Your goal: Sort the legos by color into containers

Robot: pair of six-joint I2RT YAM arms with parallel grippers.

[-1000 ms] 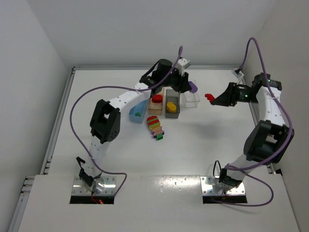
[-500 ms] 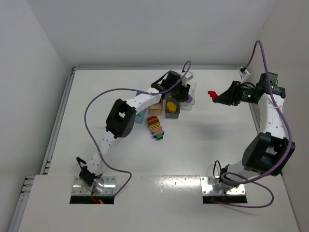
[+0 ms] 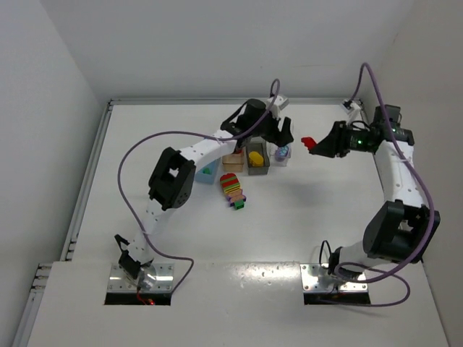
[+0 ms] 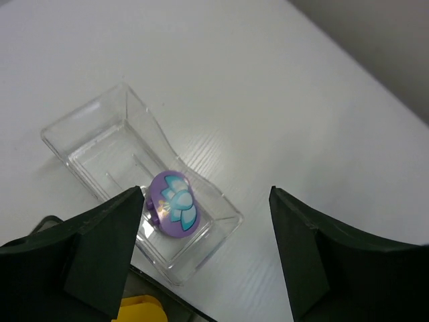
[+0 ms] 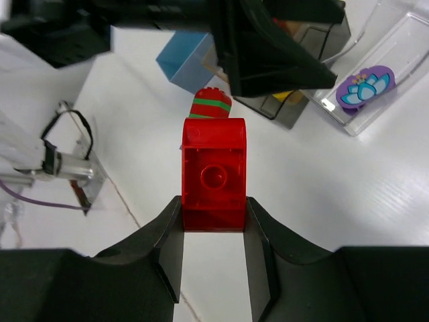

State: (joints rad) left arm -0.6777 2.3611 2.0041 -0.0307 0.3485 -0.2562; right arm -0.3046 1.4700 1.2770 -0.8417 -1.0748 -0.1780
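While the left gripper (image 4: 204, 196) hangs over the clear bin (image 4: 80, 131), its matte black fingers stand wide apart with nothing between them; the bin is a thin-walled, glassy rectangle with rounded corners, and its floor shows the white table (image 3: 304, 217) through it; inside it, at the end nearest the other containers, lies a purple piece (image 4: 173, 213), a smooth rounded disc printed with a pale blue lotus flower; it touches neither finger. The right gripper (image 5: 213, 216) is raised over the table to the right of the bins, its dark jaws clamped on the sides of a red brick (image 5: 214, 171); that brick is glossy, slightly translucent plastic, hollow underneath with a round socket showing and one curved end. Beside the clear bin sits the smoky grey bin (image 3: 258, 171), holding a yellow brick (image 3: 255, 155) of the same shiny plastic; the pale orange bin (image 3: 233, 157) comes next, largely hidden by the left arm, then the light blue bin (image 3: 208, 172). Just in front of the row, on the bare table, lies the striped stack (image 3: 231, 186), a rounded column of red, green and yellow bands with purple and green bricks at its near end.
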